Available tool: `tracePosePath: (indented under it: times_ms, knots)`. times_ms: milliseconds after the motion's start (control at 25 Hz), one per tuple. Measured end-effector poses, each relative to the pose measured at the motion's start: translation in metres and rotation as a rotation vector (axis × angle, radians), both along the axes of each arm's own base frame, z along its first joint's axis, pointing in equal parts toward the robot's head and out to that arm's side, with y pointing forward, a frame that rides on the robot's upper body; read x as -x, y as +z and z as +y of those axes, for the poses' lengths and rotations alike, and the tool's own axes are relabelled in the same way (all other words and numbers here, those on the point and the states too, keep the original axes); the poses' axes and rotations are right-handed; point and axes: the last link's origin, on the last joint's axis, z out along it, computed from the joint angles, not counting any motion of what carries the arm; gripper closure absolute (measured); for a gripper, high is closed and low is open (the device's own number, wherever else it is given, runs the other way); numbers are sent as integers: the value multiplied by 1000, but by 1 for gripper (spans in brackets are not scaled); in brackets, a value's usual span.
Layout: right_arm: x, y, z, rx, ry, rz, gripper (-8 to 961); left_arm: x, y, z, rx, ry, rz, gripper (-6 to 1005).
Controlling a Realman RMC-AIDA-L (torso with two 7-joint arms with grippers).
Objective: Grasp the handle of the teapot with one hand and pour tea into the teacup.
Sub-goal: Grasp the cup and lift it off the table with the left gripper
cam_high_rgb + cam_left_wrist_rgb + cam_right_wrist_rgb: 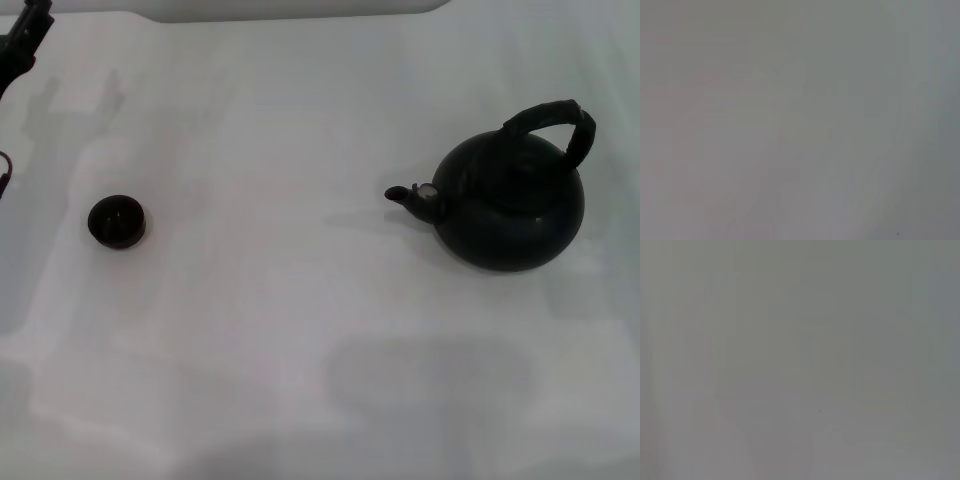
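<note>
The matte black teapot (510,200) stands upright on the white table at the right in the head view. Its stubby spout (412,197) points left toward the cup. Its thick black arched handle (558,122) rises over its top, free of any gripper. The small dark teacup (117,221) sits upright at the left, far from the pot. A black part of my left arm (22,45) shows at the top left corner, well behind the cup. My right gripper is out of view. Both wrist views show only plain grey surface.
The white table (300,330) spreads across the whole head view. Its far edge (300,12) runs along the top. Arm shadows fall on the cloth at the upper left and lower middle.
</note>
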Motion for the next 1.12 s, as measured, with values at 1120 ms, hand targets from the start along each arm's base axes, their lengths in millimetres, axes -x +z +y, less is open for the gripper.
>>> tracePosePath:
  times_ms: [1120]
  knots:
    - [-5,-3,3,26,-33,46,82,-24,4,36,329,-46,-5,112]
